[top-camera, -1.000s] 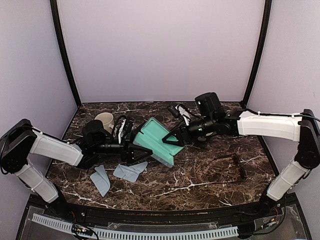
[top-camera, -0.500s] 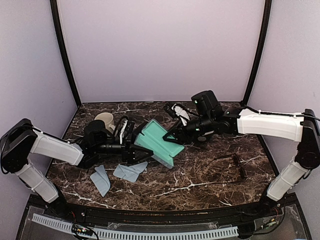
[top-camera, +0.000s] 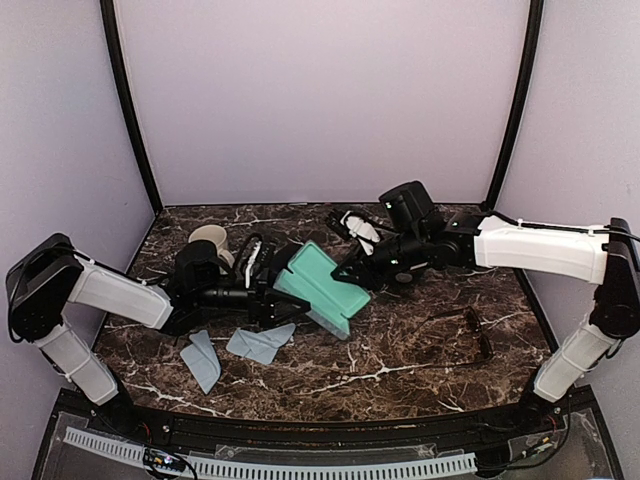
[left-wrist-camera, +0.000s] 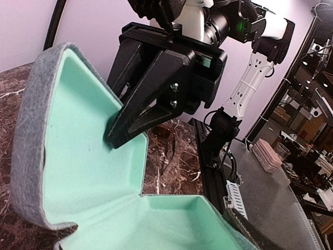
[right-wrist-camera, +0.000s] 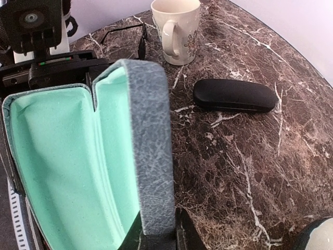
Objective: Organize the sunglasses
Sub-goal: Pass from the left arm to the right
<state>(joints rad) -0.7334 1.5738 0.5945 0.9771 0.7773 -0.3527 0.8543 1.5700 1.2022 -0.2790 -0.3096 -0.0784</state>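
Note:
A blue-grey case (top-camera: pixel 322 283) with mint lining stands open at mid-table. My left gripper (top-camera: pixel 272 298) is closed across its lower half from the left; in the left wrist view the lining (left-wrist-camera: pixel 104 208) fills the left and lower part of the frame. My right gripper (top-camera: pixel 348 275) (right-wrist-camera: pixel 156 237) is shut on the edge of the raised lid (right-wrist-camera: pixel 151 156), one finger on each side. One pair of sunglasses (top-camera: pixel 470 330) lies on the marble to the right, well apart from both grippers. A second pair (right-wrist-camera: pixel 125 32) lies beside the mug. Nothing lies inside the case.
A cream mug (top-camera: pixel 208 240) (right-wrist-camera: pixel 174 28) stands at the back left. A black oblong case (right-wrist-camera: pixel 234 95) lies shut near it. Two folded grey cloths (top-camera: pixel 203 360) (top-camera: pixel 262 343) lie near the front left. Black frame posts and purple walls bound the table.
My right gripper's jaws have closed onto the lid's edge and the arm has shifted slightly left. The left arm has edged right, still holding the case.

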